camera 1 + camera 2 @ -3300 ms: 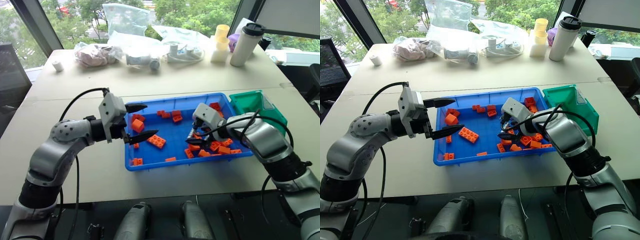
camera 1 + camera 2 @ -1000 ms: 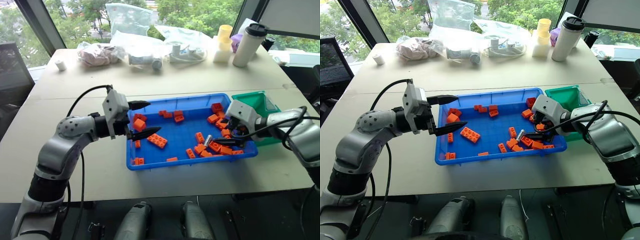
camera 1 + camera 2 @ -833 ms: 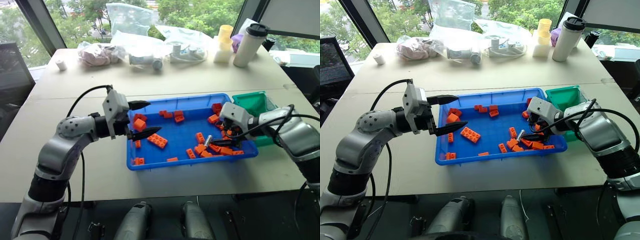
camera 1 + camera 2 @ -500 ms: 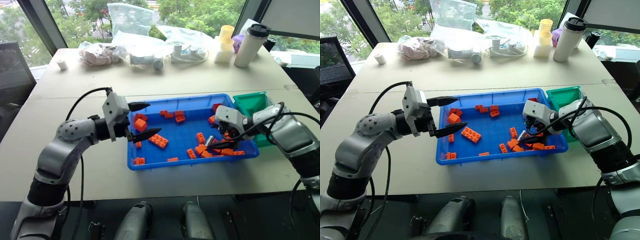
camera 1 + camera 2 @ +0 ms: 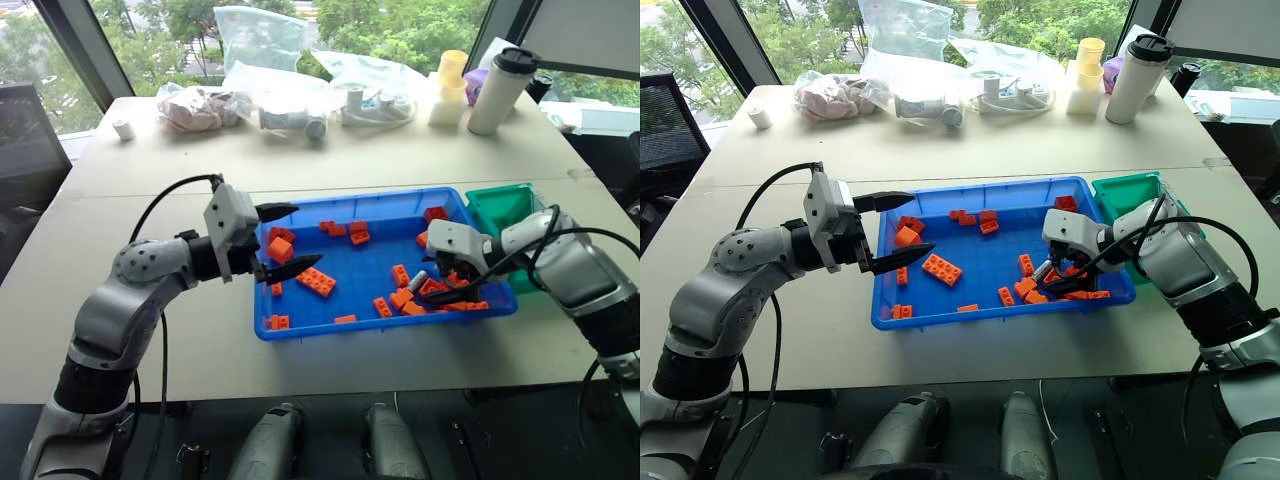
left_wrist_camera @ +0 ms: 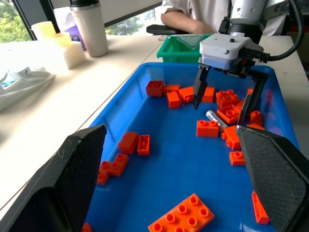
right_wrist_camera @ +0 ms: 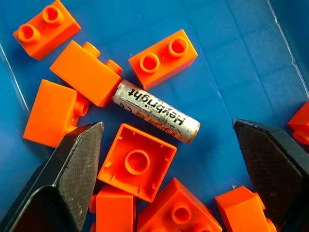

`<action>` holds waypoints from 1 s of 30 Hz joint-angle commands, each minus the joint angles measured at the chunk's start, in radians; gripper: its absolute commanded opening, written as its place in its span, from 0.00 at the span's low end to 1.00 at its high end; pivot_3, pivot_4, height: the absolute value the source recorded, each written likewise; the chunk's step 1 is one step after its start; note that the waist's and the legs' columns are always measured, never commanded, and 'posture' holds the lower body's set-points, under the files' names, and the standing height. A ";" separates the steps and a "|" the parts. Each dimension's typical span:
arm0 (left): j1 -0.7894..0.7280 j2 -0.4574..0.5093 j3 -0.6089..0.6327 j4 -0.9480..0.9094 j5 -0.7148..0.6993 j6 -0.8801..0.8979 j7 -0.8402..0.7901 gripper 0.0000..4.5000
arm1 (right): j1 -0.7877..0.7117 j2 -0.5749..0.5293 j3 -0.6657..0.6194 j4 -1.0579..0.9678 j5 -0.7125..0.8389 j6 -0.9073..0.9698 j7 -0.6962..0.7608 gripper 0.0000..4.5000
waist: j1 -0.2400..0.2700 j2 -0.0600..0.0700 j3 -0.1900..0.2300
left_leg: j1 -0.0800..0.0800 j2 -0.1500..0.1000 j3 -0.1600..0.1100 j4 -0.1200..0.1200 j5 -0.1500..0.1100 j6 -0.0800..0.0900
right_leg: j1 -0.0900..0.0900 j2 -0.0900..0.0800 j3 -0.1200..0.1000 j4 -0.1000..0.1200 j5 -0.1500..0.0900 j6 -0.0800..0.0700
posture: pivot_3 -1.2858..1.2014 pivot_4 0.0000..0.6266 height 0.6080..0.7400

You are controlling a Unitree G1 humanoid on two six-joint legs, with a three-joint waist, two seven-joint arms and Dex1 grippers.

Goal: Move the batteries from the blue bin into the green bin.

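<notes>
Left eye view: pale desk (image 5: 330, 165) under a window, far edge cluttered left to right with a small white roll (image 5: 122, 130), plastic bags (image 5: 262, 70), a yellow cup stack (image 5: 443, 88) and a white tumbler with a black lid (image 5: 495, 88). On the near side, the left end effector (image 5: 285, 240) hangs level over the left end of the blue bin (image 5: 345, 332), its two black fingers well apart and holding nothing. Below and beside it lie loose orange bricks (image 5: 313, 282), scattered across the blue floor and thicker toward the right end. In that right-hand cluster lies one battery (image 7: 156, 111), a silver cylinder with printed lettering, flat on the bin floor, one end touching an orange brick, more bricks close around it. The right end effector (image 7: 169, 164) is angled down over this spot, fingers spread wide on either side of the battery, not touching it; the left wrist view shows the same, with the battery (image 6: 216, 119) resting between and just below the two fingertips. Furthest right, the green bin (image 5: 508, 212) stands against the blue bin's right end; what it holds cannot be made out. A person's sleeve (image 6: 193, 14) sits beyond the desk in the left wrist view.
</notes>
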 commanded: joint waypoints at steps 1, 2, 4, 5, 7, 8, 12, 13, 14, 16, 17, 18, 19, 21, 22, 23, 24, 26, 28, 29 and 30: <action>-0.009 0.006 0.021 -0.034 -0.008 -0.007 0.002 1.00 | -0.026 0.014 -0.011 0.005 -0.019 -0.023 -0.003 0.98 | 0.000 0.000 0.000 | 0.000 0.000 0.000 0.000 0.000 0.000 | 0.000 0.000 0.000 0.000 0.000 0.000 | 0.52 0.24 1.00; -0.010 0.006 0.020 -0.033 -0.008 -0.007 0.002 1.00 | -0.028 0.019 -0.011 0.010 -0.024 -0.026 -0.004 0.98 | 0.000 0.000 0.000 | 0.000 0.000 0.000 0.000 0.000 0.000 | 0.000 0.000 0.000 0.000 0.000 0.000 | 0.52 0.24 1.00; -0.009 0.006 0.021 -0.035 -0.010 -0.006 0.002 1.00 | -0.031 0.028 -0.009 0.018 -0.032 -0.027 -0.002 0.98 | 0.000 0.000 0.000 | 0.000 0.000 0.000 0.000 0.000 0.000 | 0.000 0.000 0.000 0.000 0.000 0.000 | 0.52 0.24 1.00; -0.009 0.007 0.021 -0.035 -0.010 -0.005 0.002 1.00 | -0.033 0.032 -0.007 0.020 -0.036 -0.030 0.000 0.90 | 0.000 0.000 0.000 | 0.000 0.000 0.000 0.000 0.000 0.000 | 0.000 0.000 0.000 0.000 0.000 0.000 | 0.52 0.24 1.00; -0.009 0.007 0.022 -0.037 -0.010 -0.003 0.005 1.00 | -0.037 0.042 0.002 0.025 -0.048 -0.042 0.001 0.78 | 0.000 0.000 0.000 | 0.000 0.000 0.000 0.000 0.000 0.000 | 0.000 0.000 0.000 0.000 0.000 0.000 | 0.52 0.24 1.00; -0.009 0.007 0.022 -0.037 -0.010 -0.002 0.006 1.00 | -0.039 0.047 0.005 0.028 -0.053 -0.048 0.002 0.69 | 0.000 0.000 0.000 | 0.000 0.000 0.000 0.000 0.000 0.000 | 0.000 0.000 0.000 0.000 0.000 0.000 | 0.52 0.24 1.00; -0.004 0.009 0.026 -0.044 -0.011 0.000 0.011 1.00 | -0.034 0.051 0.010 0.027 -0.071 -0.055 0.008 0.23 | 0.000 0.000 0.000 | 0.000 0.000 0.000 0.000 0.000 0.000 | 0.000 0.000 0.000 0.000 0.000 0.000 | 0.52 0.24 1.00; -0.002 0.010 0.028 -0.045 -0.011 0.001 0.012 1.00 | -0.034 0.051 0.008 0.025 -0.077 -0.057 0.005 0.13 | 0.000 0.000 0.000 | 0.000 0.000 0.000 0.000 0.000 0.000 | 0.000 0.000 0.000 0.000 0.000 0.000 | 0.52 0.24 1.00; 0.000 0.010 0.029 -0.045 -0.012 0.002 0.013 1.00 | -0.034 0.052 0.006 0.024 -0.081 -0.058 0.003 0.01 | 0.000 0.000 0.000 | 0.000 0.000 0.000 0.000 0.000 0.000 | 0.000 0.000 0.000 0.000 0.000 0.000 | 0.52 0.24 1.00; 0.002 0.011 0.030 -0.045 -0.010 0.001 0.014 1.00 | -0.046 0.061 -0.019 0.003 -0.063 -0.037 0.000 0.00 | 0.000 0.000 0.000 | 0.000 0.000 0.000 0.000 0.000 0.000 | 0.000 0.000 0.000 0.000 0.000 0.000 | 0.52 0.24 1.00; 0.001 0.011 0.030 -0.044 -0.010 0.000 0.015 1.00 | -0.060 0.067 -0.045 -0.013 -0.043 -0.012 -0.004 0.00 | 0.000 0.000 0.000 | 0.000 0.000 0.000 0.000 0.000 0.000 | 0.000 0.000 0.000 0.000 0.000 0.000 | 0.52 0.24 1.00; 0.001 0.011 0.030 -0.044 -0.009 -0.001 0.015 1.00 | -0.077 0.073 -0.072 -0.024 -0.026 0.013 -0.013 0.00 | 0.000 0.000 0.000 | 0.000 0.000 0.000 0.000 0.000 0.000 | 0.000 0.000 0.000 0.000 0.000 0.000 | 0.52 0.24 1.00; 0.001 0.010 0.029 -0.045 -0.008 -0.001 0.017 1.00 | -0.086 0.075 -0.090 -0.032 -0.014 0.031 -0.019 0.00 | -0.001 0.000 0.000 | 0.000 0.000 0.000 0.000 0.000 0.000 | 0.000 0.000 0.000 0.000 0.000 0.000 | 0.52 0.24 1.00; 0.002 0.010 0.027 -0.046 -0.006 -0.002 0.018 1.00 | -0.127 0.071 -0.141 -0.029 0.006 0.073 -0.044 0.00 | -0.002 0.000 0.000 | 0.000 0.000 0.000 0.000 0.000 0.000 | 0.000 0.000 0.000 0.000 0.000 0.000 | 0.52 0.24 1.00; 0.001 0.010 0.027 -0.046 -0.006 -0.003 0.019 1.00 | -0.146 0.067 -0.163 -0.025 0.015 0.092 -0.056 0.00 | -0.001 0.000 0.000 | 0.000 0.000 0.000 0.000 0.000 0.000 | -0.001 0.000 0.000 0.000 0.000 0.000 | 0.52 0.24 1.00; 0.000 0.009 0.027 -0.044 -0.005 -0.005 0.019 1.00 | -0.170 0.044 -0.203 -0.001 0.016 0.101 -0.077 0.00 | 0.000 0.000 0.000 | 0.000 0.000 0.000 0.000 0.000 0.000 | -0.001 0.000 0.000 0.000 0.000 0.000 | 0.52 0.24 1.00; 0.000 0.008 0.025 -0.044 -0.004 -0.007 0.019 1.00 | -0.182 0.027 -0.229 0.014 0.016 0.104 -0.091 0.00 | 0.000 0.000 0.000 | 0.000 0.000 0.000 0.000 0.000 0.000 | 0.000 0.000 0.000 0.000 0.000 0.000 | 0.52 0.24 1.00; -0.001 0.006 0.023 -0.041 -0.004 -0.010 0.019 1.00 | -0.185 -0.027 -0.273 0.053 0.000 0.090 -0.119 0.00 | 0.006 0.000 0.000 | 0.000 0.000 0.000 0.000 0.000 0.000 | 0.000 0.000 0.000 0.000 0.000 0.000 | 0.52 0.24 1.00; -0.003 0.004 0.022 -0.038 -0.005 -0.012 0.017 1.00 | -0.172 -0.074 -0.299 0.080 -0.011 0.069 -0.132 0.00 | 0.010 0.000 0.000 | 0.000 -0.001 -0.001 0.000 0.000 0.000 | 0.001 -0.001 -0.001 -0.001 0.000 0.000 | 0.52 0.24 1.00; -0.004 0.004 0.022 -0.037 -0.005 -0.013 0.017 1.00 | -0.165 -0.091 -0.308 0.089 -0.011 0.061 -0.136 0.00 | 0.008 0.000 0.000 | 0.000 -0.001 -0.001 0.000 0.000 0.000 | 0.001 -0.001 -0.001 -0.001 0.000 0.000 | 0.52 0.24 1.00; -0.006 0.001 0.019 -0.031 -0.003 -0.017 0.015 1.00 | -0.149 -0.121 -0.318 0.119 -0.025 0.042 -0.151 0.00 | 0.004 0.000 0.000 | 0.000 -0.001 0.000 0.000 0.000 0.000 | 0.001 -0.001 -0.001 -0.001 0.000 0.000 | 0.52 0.24 1.00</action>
